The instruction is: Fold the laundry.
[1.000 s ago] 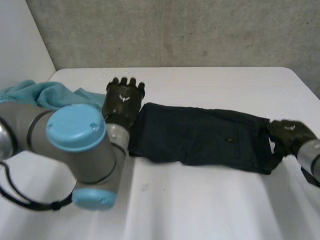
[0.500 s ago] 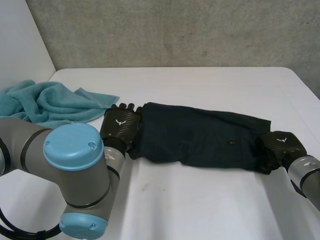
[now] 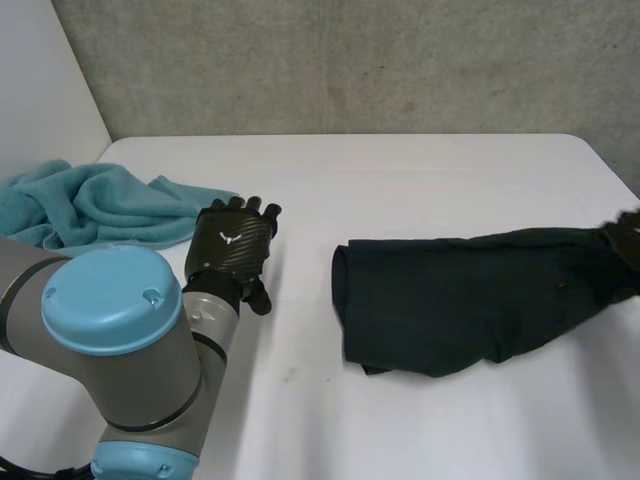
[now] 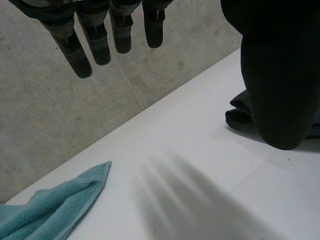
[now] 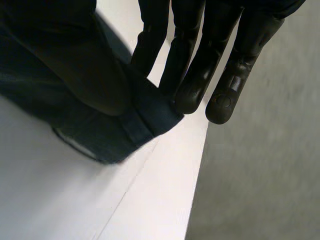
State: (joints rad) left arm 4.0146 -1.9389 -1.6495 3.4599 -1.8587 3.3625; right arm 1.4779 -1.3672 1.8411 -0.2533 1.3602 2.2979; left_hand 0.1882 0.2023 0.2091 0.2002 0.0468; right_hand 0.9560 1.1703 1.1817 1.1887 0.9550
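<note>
White desk (image 3: 420, 180) bears a dark navy cloth garment (image 3: 470, 300), long axis left-to-right; right hand (image 3: 628, 238) pinches its right end, left hand (image 3: 232, 245) hangs released, well apart centre-left.

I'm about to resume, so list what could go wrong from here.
1. The right hand pinches the dark garment at its end by the edge of the table; a pull outward could drag it off.
2. The left hand is open and off the cloth, so the flat other end may crumple.
3. That hand is near the teal towel and could snag it.
</note>
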